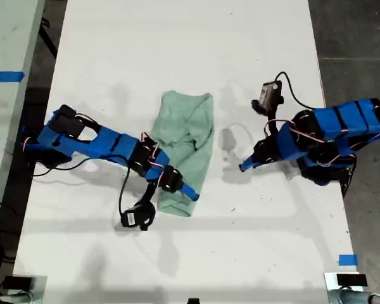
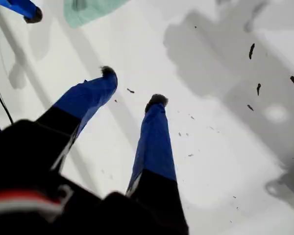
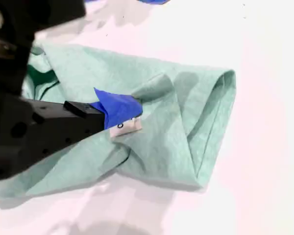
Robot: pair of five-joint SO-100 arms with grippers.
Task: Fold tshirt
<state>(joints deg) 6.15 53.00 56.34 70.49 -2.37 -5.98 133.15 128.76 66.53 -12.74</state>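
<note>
tshirt [image 1: 185,149] is lying bunched mid-table | second gripper [image 3: 121,115] is being pressed on it; grasp can't be told | first gripper [image 2: 132,87] is being held parted, empty; hem should be pinched cleanly

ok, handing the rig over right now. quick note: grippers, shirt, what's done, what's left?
My first gripper: open, over bare table, holding nothing, clear of the cloth, at the exterior view's right.
My second gripper: down on the tshirt; whether it is pinching fabric cannot be told.
The tshirt: mid-table, already folded into a narrow, wrinkled bundle with one rounded fold edge showing.
Done: at least one lengthwise fold.
Left: probably a final fold across, then flatten and release.
</note>
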